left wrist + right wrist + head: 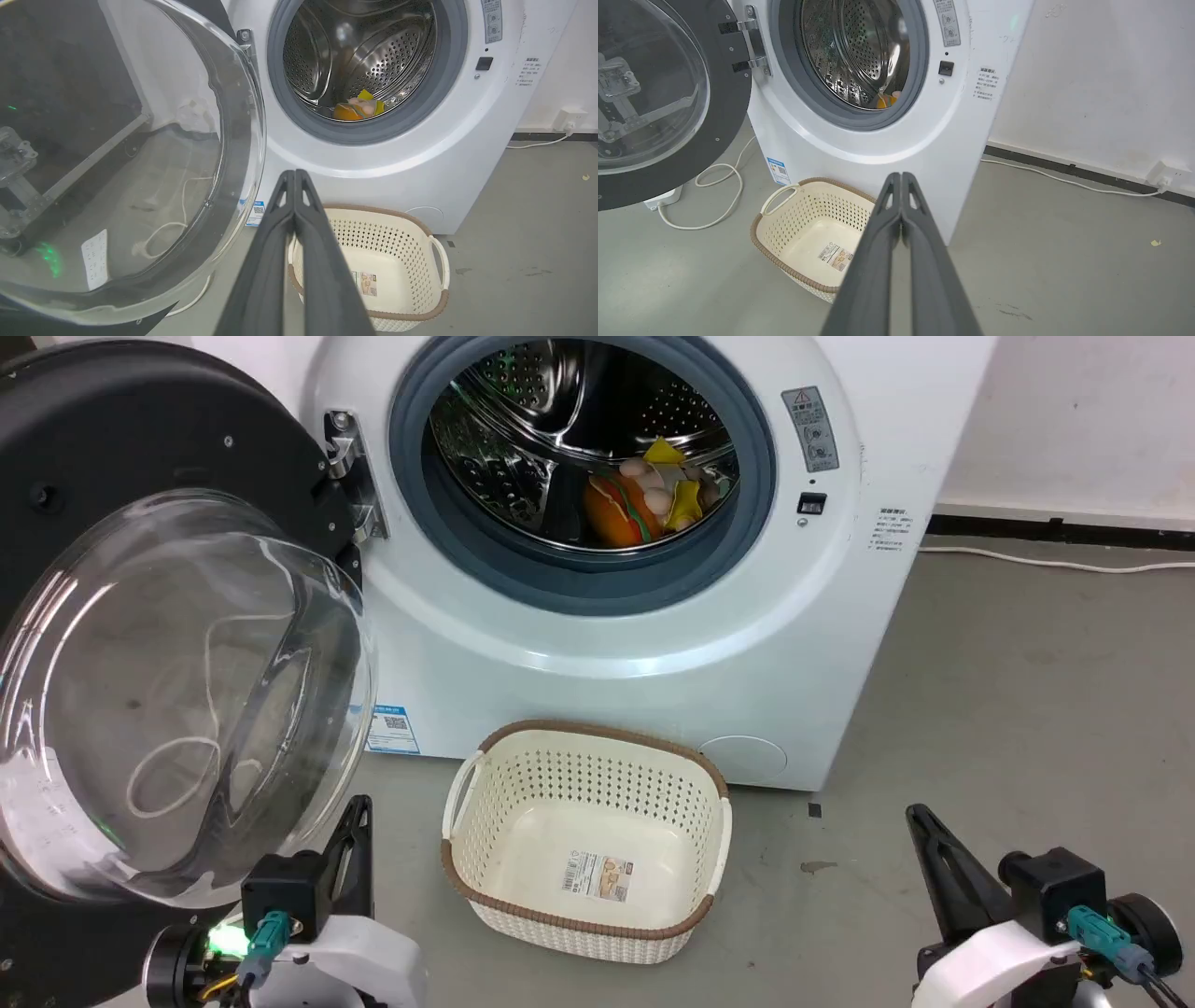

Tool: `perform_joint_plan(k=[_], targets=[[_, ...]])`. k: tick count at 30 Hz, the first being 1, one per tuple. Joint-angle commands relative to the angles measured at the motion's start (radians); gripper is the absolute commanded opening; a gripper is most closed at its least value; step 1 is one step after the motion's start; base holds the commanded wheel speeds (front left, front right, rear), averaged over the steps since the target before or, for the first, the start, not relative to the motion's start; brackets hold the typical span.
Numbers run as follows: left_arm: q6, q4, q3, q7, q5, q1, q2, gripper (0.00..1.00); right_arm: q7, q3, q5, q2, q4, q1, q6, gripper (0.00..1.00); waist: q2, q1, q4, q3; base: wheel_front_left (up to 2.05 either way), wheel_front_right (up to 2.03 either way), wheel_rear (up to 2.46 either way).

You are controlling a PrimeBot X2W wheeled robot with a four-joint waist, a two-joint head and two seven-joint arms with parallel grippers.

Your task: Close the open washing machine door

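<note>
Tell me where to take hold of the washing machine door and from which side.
Take the washing machine door by its black rim, low and away from the hinge, left gripper coming from the robot's left. The bulging glass bowl looks too smooth to pinch.

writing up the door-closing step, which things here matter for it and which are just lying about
Job: door, swung open; machine; left gripper and right gripper, both shut.
Lying about: basket; toys in the drum; cable.
</note>
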Motion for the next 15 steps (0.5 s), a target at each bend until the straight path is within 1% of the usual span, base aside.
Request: perform_joint_plan(k=[1, 15], targets=[[0.003, -0.004, 0.002, 0.0, 0.003, 0.004, 0.0, 0.0, 0.0, 0.0, -0.006, 0.003, -0.005, -0.012, -0.001, 0.0, 0.0, 0.0, 0.0, 0.0, 0.0, 0.0, 0.0], [0.003, -0.004, 0.002, 0.0, 0.003, 0.004, 0.0, 0.0, 0.0, 0.0, -0.006, 0.003, -0.005, -0.012, -0.001, 0.0, 0.0, 0.0, 0.0, 0.0, 0.0, 0.0, 0.0]])
